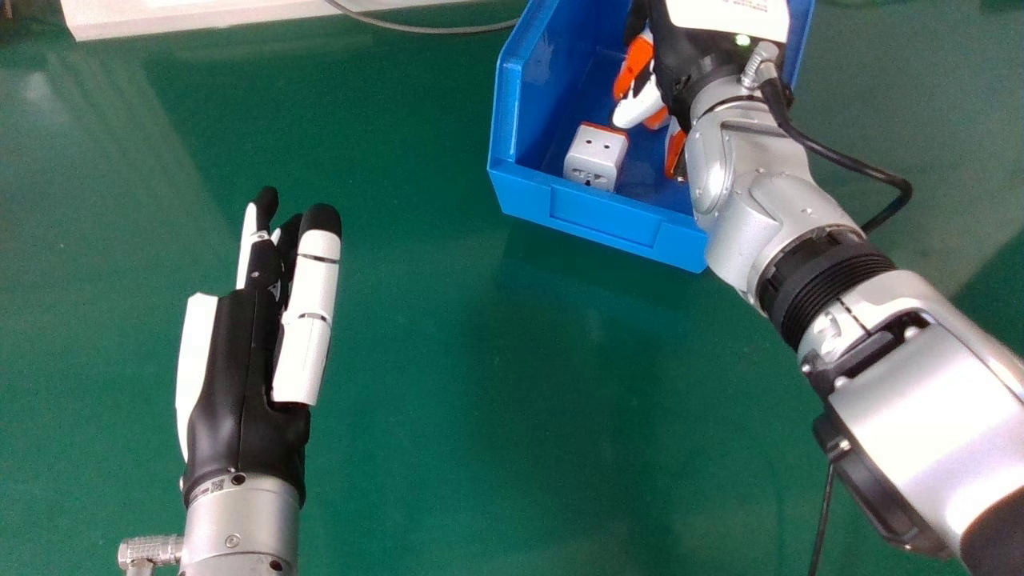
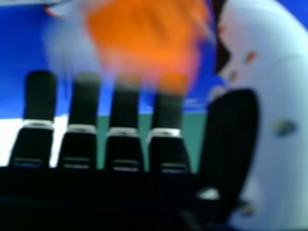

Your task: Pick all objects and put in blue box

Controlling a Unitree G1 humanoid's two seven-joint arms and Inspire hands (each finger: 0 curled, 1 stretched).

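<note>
My right hand (image 1: pixel 686 68) is over the blue box (image 1: pixel 604 216) in the head view, palm side hidden. An orange thing (image 1: pixel 636 66) shows beside its white thumb, with more orange under the hand; whether it is all one piece I cannot tell. In the right hand view my right hand (image 2: pixel 126 149) has straight fingers, and a blurred orange thing (image 2: pixel 144 36) with a greyish part lies across their tips. A white plug adapter (image 1: pixel 594 158) with an orange edge sits inside the box by its front wall. My left hand (image 1: pixel 240 360) is open at the left, holding nothing.
Green tabletop (image 1: pixel 480 400) stretches between the left hand and the right forearm. A grey cable (image 1: pixel 424 30) runs to the box's back left, near a white board (image 1: pixel 184 14) at the far edge. A black cable (image 1: pixel 860 166) loops from my right wrist.
</note>
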